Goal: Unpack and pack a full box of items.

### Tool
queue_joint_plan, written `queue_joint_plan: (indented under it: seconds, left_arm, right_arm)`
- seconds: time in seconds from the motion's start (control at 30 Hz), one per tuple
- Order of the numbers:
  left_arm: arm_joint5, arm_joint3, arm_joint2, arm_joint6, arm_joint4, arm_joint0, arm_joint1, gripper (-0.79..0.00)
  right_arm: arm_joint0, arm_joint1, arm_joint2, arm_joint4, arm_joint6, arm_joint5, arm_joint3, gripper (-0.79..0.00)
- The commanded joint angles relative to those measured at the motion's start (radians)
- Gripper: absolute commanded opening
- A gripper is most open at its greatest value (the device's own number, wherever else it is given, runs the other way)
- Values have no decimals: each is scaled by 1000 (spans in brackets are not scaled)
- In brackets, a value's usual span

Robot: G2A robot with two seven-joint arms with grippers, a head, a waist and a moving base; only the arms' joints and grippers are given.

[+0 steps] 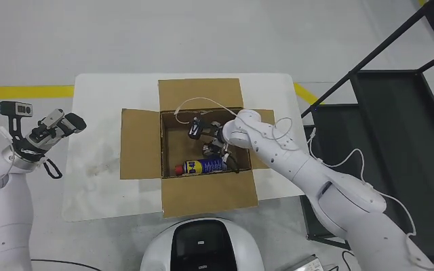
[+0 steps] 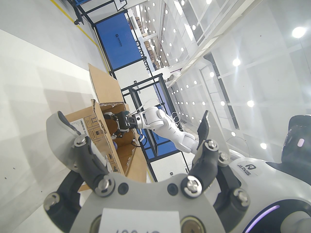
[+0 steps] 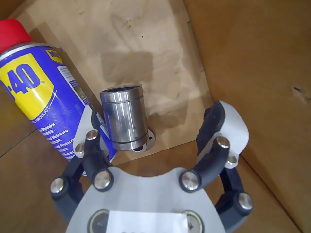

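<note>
R gripper (image 3: 153, 120) is hanging low inside the box (image 3: 243, 49), jaws apart, nothing clamped. Steel bearing (image 3: 124, 117) is standing on its flange between them, nearer one finger. Spray can (image 3: 36, 90) is lying just beside it, crowding that finger. Probably mid-task: both items sitting in box, unpack vs pack unclear. L gripper (image 1: 71, 123) is hanging by table (image 1: 102, 183) edge, well apart, jaws apart, empty.

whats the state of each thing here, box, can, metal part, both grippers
cardboard box: open, flaps folded out
spray can: lying on its side in the box, red cap on
metal cylinder: in the box beside the can, ungripped
right gripper: open, inside the box
left gripper: open, empty, away from the box
</note>
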State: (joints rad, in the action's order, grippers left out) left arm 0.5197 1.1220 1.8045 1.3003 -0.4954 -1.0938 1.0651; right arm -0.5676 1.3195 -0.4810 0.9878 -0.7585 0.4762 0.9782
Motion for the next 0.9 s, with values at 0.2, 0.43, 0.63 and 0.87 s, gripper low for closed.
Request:
queue_joint_plan:
  seconds: [0.2,0.43,0.63,0.87]
  left_arm:
    - [0,0,0,0,0,0,0,0]
    - [0,0,0,0,0,0,0,0]
    - [0,0,0,0,0,0,0,0]
    - [0,0,0,0,0,0,0,0]
  right_arm:
    - [8,34,24,27,6,5,-66,-108]
    - [15,59,36,37,1,26,-109,-416]
    - [25,78,43,51,-16,45,-130,-785]
    - [21,53,-12,44,-20,102,-58,-785]
